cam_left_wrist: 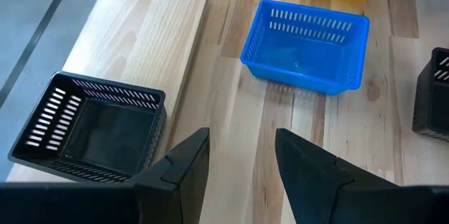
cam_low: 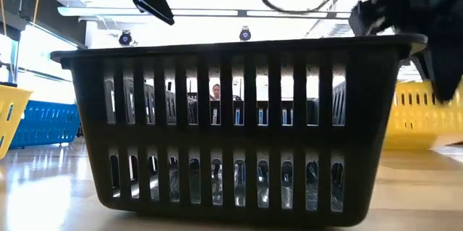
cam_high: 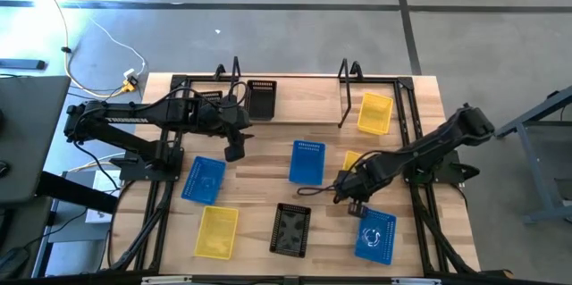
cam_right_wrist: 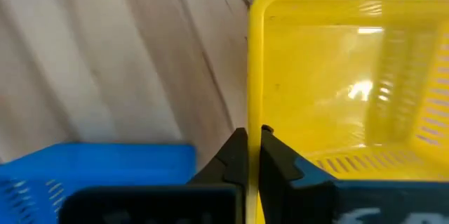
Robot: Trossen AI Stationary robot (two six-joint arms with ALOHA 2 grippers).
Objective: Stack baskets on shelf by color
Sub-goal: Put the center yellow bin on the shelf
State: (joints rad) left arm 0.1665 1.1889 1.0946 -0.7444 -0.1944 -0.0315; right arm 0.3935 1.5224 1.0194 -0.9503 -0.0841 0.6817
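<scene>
The shelf (cam_high: 304,102) is a light plank along the far edge, with black rod brackets at both ends. A black basket (cam_high: 261,99) (cam_left_wrist: 91,136) stands on its left part. My left gripper (cam_high: 234,149) (cam_left_wrist: 242,161) is open above bare wood just near of that basket and touches nothing. My right gripper (cam_high: 344,187) (cam_right_wrist: 254,155) is shut on a yellow basket (cam_high: 352,158) (cam_right_wrist: 337,76) at mid-table, right of a blue basket (cam_high: 307,162) (cam_left_wrist: 305,41). Another yellow basket (cam_high: 375,113) lies right of the shelf's right bracket. My right gripper pinches one side wall of the yellow basket at its rim (cam_right_wrist: 254,122), one finger (cam_right_wrist: 277,161) inside the basket and one outside. The arm comes slanting down from the table's right. Whether the basket's bottom is on the table, I cannot tell.
Toward the near edge lie a blue basket (cam_high: 204,179), a yellow one (cam_high: 217,231), a black one (cam_high: 291,229) (cam_low: 239,129) and another blue one (cam_high: 375,236). Bare wood shows on the shelf between the black basket and the right bracket (cam_high: 347,84).
</scene>
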